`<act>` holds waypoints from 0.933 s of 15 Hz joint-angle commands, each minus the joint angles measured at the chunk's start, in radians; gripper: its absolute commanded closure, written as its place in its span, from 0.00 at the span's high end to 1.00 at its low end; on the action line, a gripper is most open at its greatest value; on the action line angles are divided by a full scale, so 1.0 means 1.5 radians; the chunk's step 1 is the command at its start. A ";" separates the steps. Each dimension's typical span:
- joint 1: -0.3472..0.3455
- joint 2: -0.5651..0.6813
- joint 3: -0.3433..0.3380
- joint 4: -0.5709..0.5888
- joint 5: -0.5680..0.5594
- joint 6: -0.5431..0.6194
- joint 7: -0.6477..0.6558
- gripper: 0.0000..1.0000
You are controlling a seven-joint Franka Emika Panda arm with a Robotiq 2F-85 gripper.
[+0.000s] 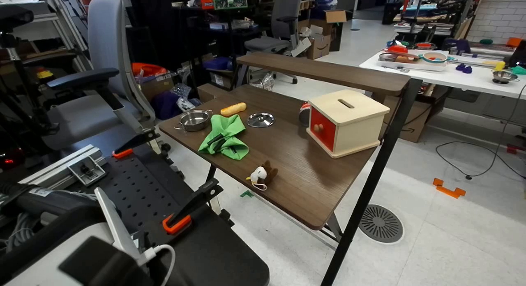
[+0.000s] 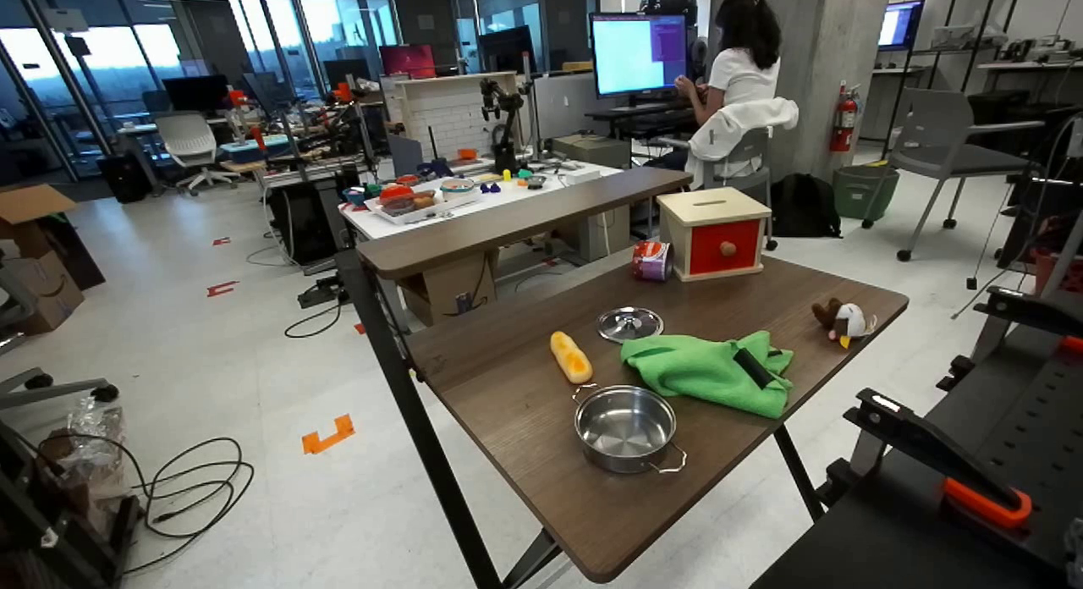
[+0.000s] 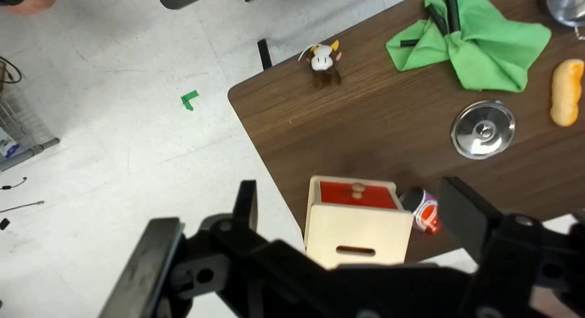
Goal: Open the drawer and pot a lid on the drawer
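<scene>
The drawer is a light-wood box with a slotted top on the brown table, and its red front with a round knob is closed. A shiny round metal lid lies flat on the table, apart from the box. My gripper is open and empty in the wrist view, its fingers wide apart. It is some way above the table, and the box appears between and below the fingers. The gripper does not show in the exterior views.
On the table are a steel pot, a green cloth, a bread-like roll and a plush toy. A cup lies against the box's side. A raised shelf runs along one table edge.
</scene>
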State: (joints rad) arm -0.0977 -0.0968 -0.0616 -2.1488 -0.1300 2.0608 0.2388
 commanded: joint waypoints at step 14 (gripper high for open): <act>0.007 0.361 -0.025 0.109 0.103 0.228 0.060 1.00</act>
State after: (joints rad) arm -0.0947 0.3794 -0.0966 -2.0471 -0.0262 2.3940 0.3360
